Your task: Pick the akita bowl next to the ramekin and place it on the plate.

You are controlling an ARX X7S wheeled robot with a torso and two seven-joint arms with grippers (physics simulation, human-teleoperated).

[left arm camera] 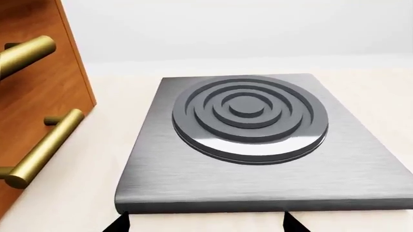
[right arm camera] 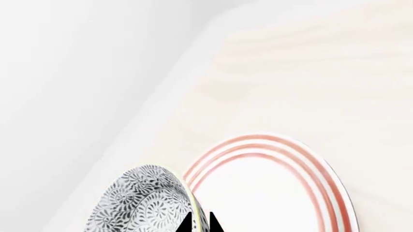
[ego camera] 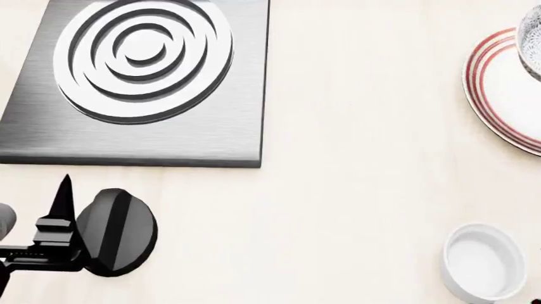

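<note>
Carrying step, nearly done: right hand (right arm camera: 200, 223) clenched on the rim of the grey-white floral-patterned akita bowl (right arm camera: 143, 203), lower left of the right wrist frame, beside the red-striped white plate (right arm camera: 329, 193). Next: lower onto the plate centre, then release. Left hand (left arm camera: 205, 223) spread, idle.

A broad stretch of bare counter (ego camera: 355, 158) lies open through the middle, between the hob plate (ego camera: 144, 82) at far left and the plate (ego camera: 498, 95) at far right. The ramekin (ego camera: 483, 261) blocks the near right corner. The left gripper (ego camera: 63, 190) sits just near of the hob's edge. Left of the hob, a wooden cabinet (left arm camera: 38, 96) with brass handles (left arm camera: 42, 147) walls that side.
</note>
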